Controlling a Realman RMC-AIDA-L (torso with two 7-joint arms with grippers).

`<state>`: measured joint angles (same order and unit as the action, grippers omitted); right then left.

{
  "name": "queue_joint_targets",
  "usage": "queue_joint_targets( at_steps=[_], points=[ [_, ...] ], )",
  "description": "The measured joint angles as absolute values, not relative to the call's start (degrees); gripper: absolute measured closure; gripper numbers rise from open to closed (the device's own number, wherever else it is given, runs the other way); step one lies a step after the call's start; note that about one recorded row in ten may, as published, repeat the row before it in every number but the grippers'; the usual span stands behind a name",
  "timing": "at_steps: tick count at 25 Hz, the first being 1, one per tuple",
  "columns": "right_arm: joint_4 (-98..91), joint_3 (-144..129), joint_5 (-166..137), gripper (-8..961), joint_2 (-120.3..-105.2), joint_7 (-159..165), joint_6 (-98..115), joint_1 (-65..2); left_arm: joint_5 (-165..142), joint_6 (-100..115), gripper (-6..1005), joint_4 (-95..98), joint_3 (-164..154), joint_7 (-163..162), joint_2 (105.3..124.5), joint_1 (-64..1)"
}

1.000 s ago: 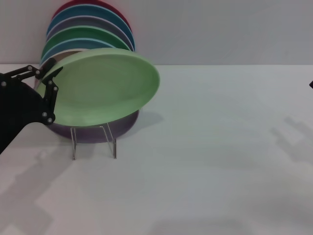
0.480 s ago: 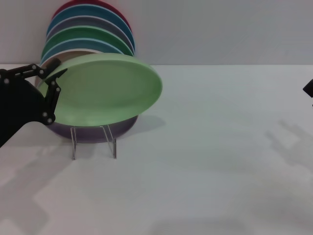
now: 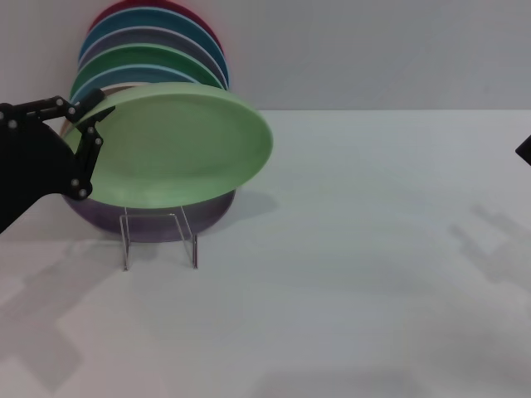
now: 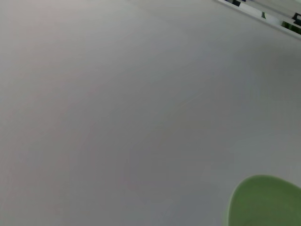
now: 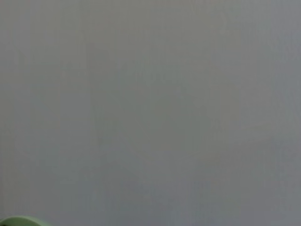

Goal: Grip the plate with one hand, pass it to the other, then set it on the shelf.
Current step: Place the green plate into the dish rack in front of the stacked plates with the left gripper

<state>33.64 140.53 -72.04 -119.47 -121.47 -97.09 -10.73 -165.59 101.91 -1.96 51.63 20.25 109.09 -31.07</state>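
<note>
Plate (image 3: 178, 145), light green, gripped at its left rim by the left gripper (image 3: 90, 116), fingers clamped on the edge, held in front of the stack over the metal wire shelf (image 3: 158, 236) at far left. Best kept tilted steady and lowered onto the shelf. Right gripper (image 3: 525, 149) barely seen at right edge; fingers impossible to tell.

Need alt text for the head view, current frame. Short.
The left gripper, at the left edge, is shut on the rim of a light-green plate, holding it tilted above a metal wire rack in front of a row of colored plates. Only a dark tip of the right arm shows at the right edge above the white table.
</note>
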Motion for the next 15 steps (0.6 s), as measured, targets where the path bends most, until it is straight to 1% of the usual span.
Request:
queue_joint_targets(
  at_steps=[7,15],
  points=[
    [33.67,140.53,-71.98,367,-119.44,-121.46,-97.13,-10.83,-165.59,101.73,870,-0.81,51.19,20.03,109.01,-31.41],
    [33.67,140.53,-71.98,368,-119.44,-121.46,-97.13,-11.09,-165.59,100.79,857,-0.7,50.27,20.03,108.16,-31.51]
  ],
)
